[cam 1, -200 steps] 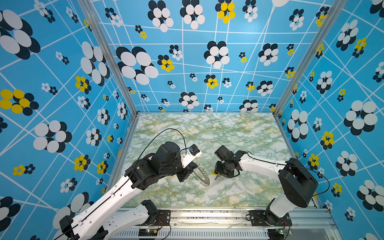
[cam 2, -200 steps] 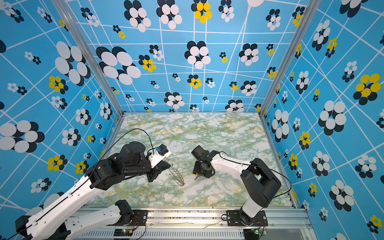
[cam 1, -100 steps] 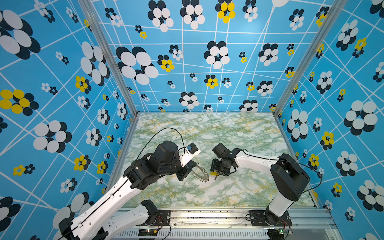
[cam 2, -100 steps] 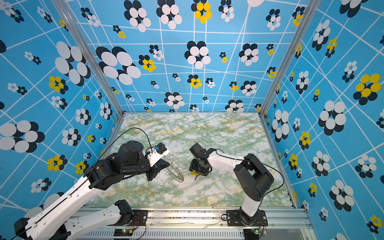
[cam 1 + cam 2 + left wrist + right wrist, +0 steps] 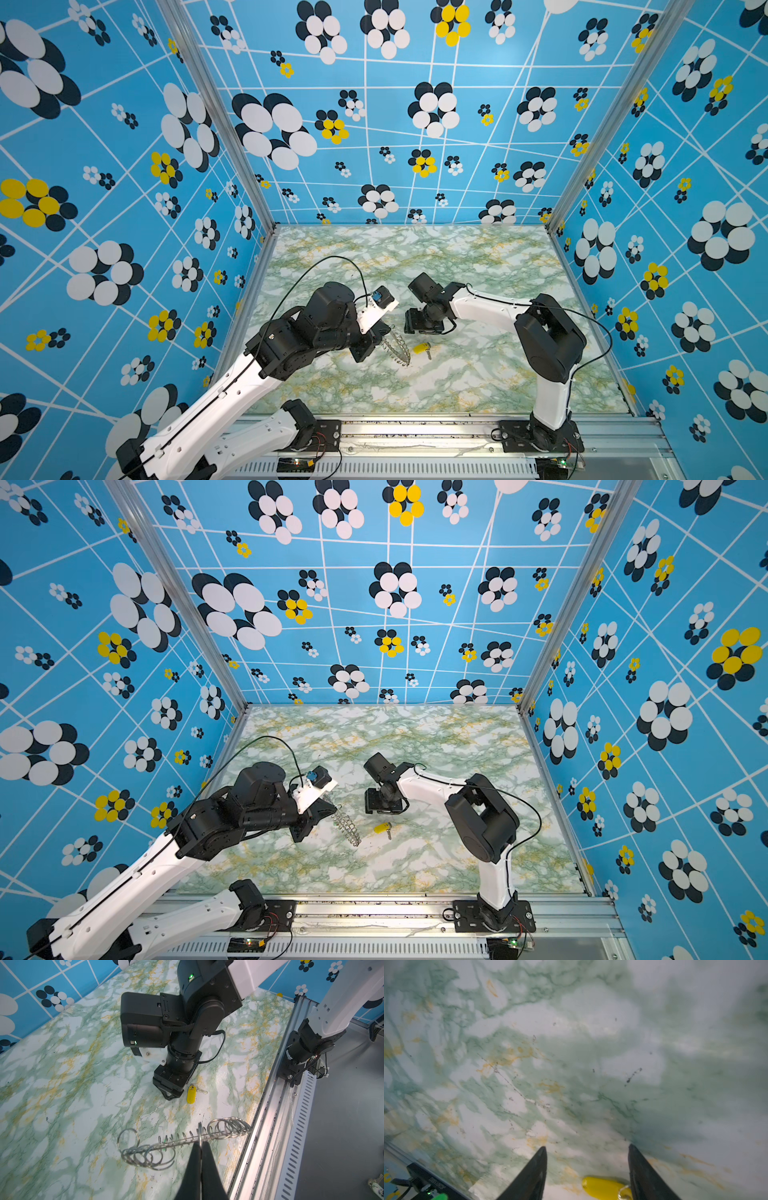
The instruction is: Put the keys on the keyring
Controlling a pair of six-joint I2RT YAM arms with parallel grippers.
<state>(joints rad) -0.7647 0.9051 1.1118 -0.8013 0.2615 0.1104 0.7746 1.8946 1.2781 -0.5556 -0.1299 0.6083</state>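
Observation:
My left gripper [image 5: 200, 1143] is shut on the keyring [image 5: 187, 1140], gripping the rim and holding it edge-on well above the marble table. In both top views the keyring [image 5: 397, 349] [image 5: 347, 827] hangs by the left fingers. Among its wire loops sits a green speck [image 5: 165, 1140] too small to identify. One of the keys, a yellow tag [image 5: 420, 348] [image 5: 383, 827] [image 5: 191, 1094] with a small metal key, lies flat on the table right of the keyring. My right gripper [image 5: 587, 1146] is open, pointing down just behind the yellow tag [image 5: 604, 1187], which lies by one finger.
Patterned blue walls close in the marble table [image 5: 478, 266] on three sides. An aluminium rail [image 5: 415, 428] runs along the front edge and carries both arm bases. The right arm's black elbow [image 5: 548, 340] rises above the table's right half.
My right gripper has shifted left and off the yellow tag, which now shows uncovered on the table. The left gripper with the keyring has barely moved.

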